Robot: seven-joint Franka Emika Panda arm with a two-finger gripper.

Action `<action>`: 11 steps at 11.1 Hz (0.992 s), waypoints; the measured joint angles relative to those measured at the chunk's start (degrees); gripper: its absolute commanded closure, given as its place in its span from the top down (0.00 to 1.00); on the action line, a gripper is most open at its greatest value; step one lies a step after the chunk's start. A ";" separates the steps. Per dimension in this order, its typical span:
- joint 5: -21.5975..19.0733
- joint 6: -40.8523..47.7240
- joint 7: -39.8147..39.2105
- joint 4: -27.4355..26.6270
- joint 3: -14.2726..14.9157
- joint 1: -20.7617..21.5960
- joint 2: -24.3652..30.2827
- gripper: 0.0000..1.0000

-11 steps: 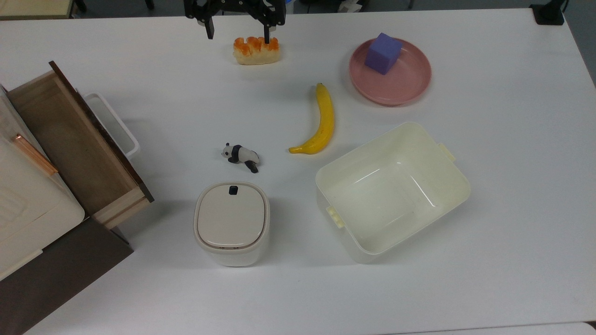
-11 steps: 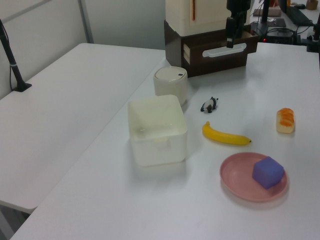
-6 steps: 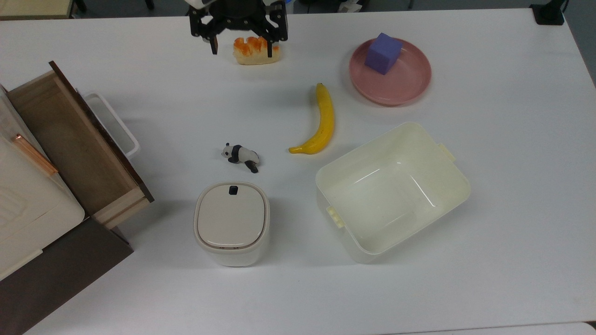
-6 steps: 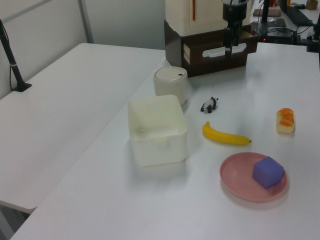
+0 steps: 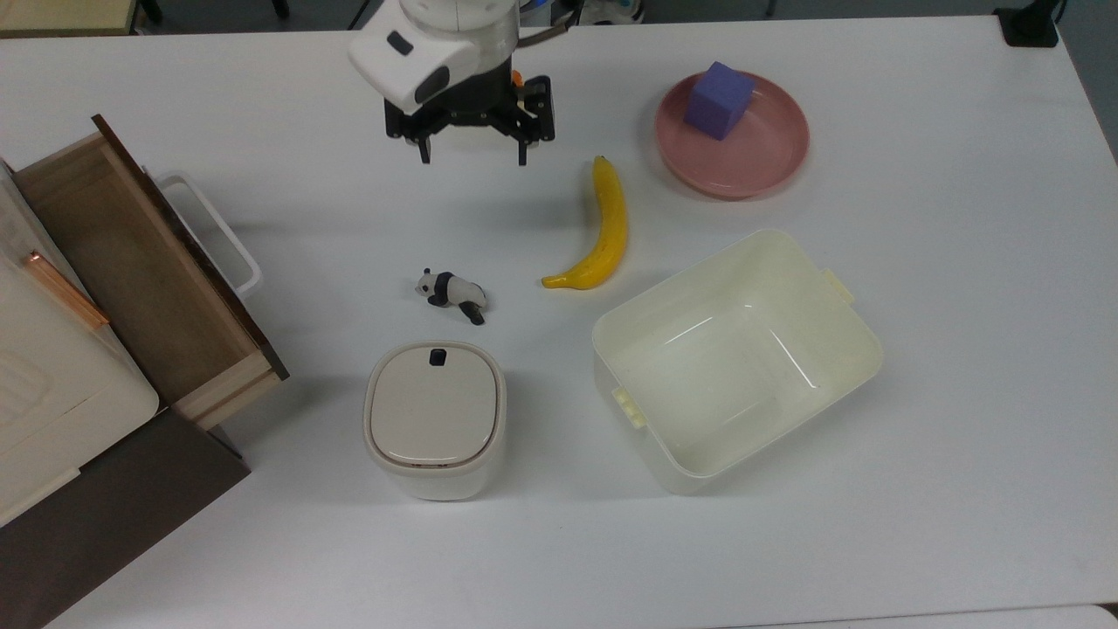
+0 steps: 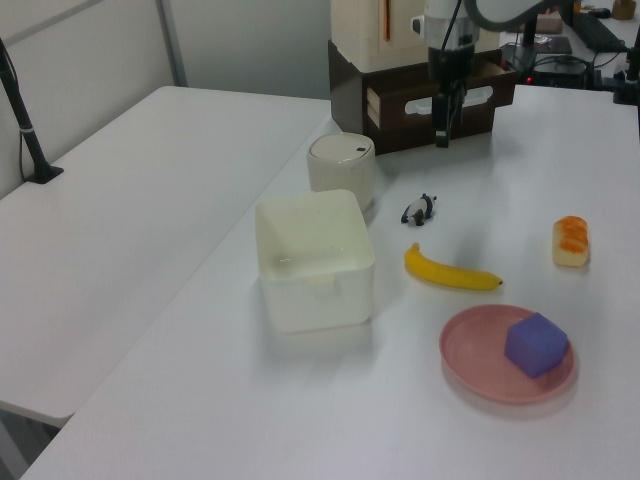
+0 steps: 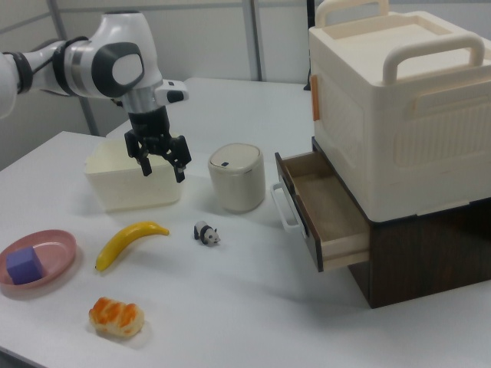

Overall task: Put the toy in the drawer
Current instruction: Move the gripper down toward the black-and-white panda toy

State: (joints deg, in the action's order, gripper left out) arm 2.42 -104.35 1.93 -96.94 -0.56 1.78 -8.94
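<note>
The toy, a tiny black-and-white panda (image 5: 451, 293) (image 6: 419, 209) (image 7: 205, 232), lies on the white table between the banana and the lidded bin. The drawer (image 5: 122, 262) (image 7: 326, 207) (image 6: 395, 105) stands pulled open and empty at the top view's left, with a light wood box and a dark brown front. My gripper (image 5: 474, 161) (image 6: 440, 138) (image 7: 163, 174) hangs open and empty above the table. In the top view it is above the panda, a good gap away and slightly to its right.
A banana (image 5: 603, 229) lies right of the panda in the top view, with an empty cream tub (image 5: 734, 349) below it. A white lidded bin (image 5: 434, 418) stands just below the panda. A pink plate (image 5: 760, 166) holds a purple cube (image 5: 718, 99). An orange-topped bread piece (image 7: 115, 317) (image 6: 570, 241) lies behind the gripper.
The gripper has come down from the top view's upper edge, past the bread piece, toward the panda, and the white wrist now covers the bread there. Its fingers stayed open.
</note>
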 measured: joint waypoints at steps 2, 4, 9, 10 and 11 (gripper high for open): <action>0.62 -4.13 -4.51 -1.39 0.00 -0.04 -1.55 1.00; 1.17 -6.17 -14.46 -2.41 0.01 -0.65 -2.86 1.00; 3.46 -12.61 -40.70 -3.22 0.02 -2.84 -9.03 1.00; 4.57 -13.54 -42.42 -3.23 0.02 -2.85 -9.89 1.00; 6.19 -14.87 -43.89 -3.27 0.02 -2.85 -11.11 1.00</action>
State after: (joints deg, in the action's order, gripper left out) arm 8.62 -119.22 -41.96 -100.21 -0.54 -1.07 -20.05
